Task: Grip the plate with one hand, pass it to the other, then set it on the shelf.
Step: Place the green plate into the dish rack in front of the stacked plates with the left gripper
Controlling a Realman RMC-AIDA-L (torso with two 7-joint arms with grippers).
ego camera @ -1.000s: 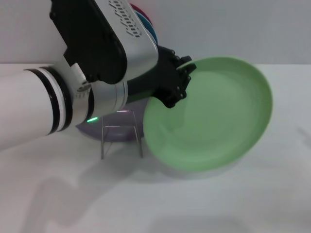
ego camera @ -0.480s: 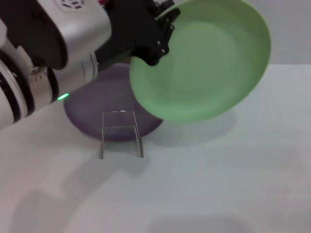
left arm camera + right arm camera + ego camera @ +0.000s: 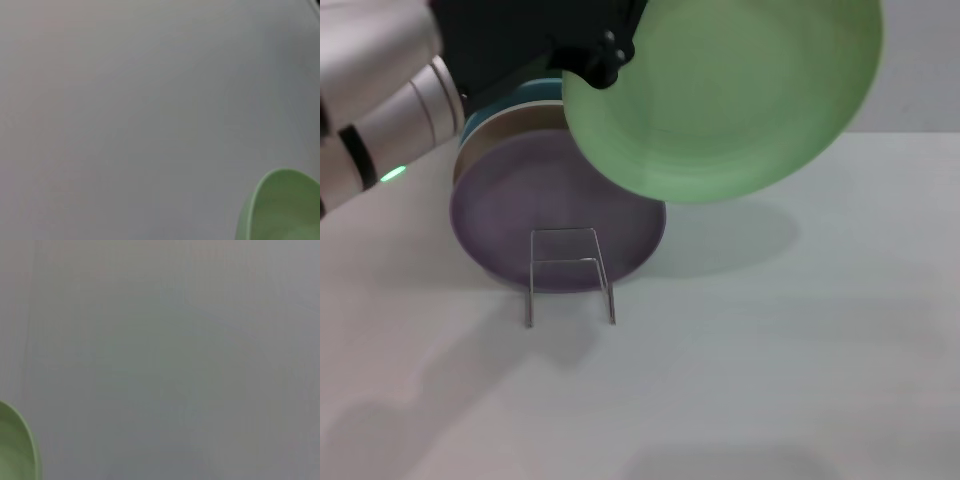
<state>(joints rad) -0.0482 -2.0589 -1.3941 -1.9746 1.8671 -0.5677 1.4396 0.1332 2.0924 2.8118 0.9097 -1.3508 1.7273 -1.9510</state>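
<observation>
One arm is at work. At far left of the head view we see the left arm (image 3: 380, 130), silver with black bands and a green indicator light, reaching in from that side. Its black left pincer (image 3: 605, 55) pinches the near-left rim of the plate (image 3: 720, 95), although the fingertips themselves are largely hidden by the rim. Compared with a second ago, the plate has been lifted: it then hung low, overlapping the rack and close to the tabletop (image 3: 770, 380), and now it is held high, clear of everything, tilted with its concave face toward the camera. We judge that the grip is done and the hand-over comes next. The right pincer is not visible in any view, though the right wrist view catches a sliver of green rim, so we take it to be near.

Below the arm, the lift has uncovered a row of plates (image 3: 510, 110) standing upright in the rack, with teal and tan edges and a lilac plate (image 3: 555, 215) in front. Just before it stands the front of the shelf (image 3: 570, 275), thin bright wire bent into a rectangular loop on two legs, narrower than any plate and empty.

To the right, the plate is a smooth, pale mint-green disc with a shallow raised rim and faint concentric rings, and looks like matte plastic. Its soft shadow falls on the plain white tabletop below it.
</observation>
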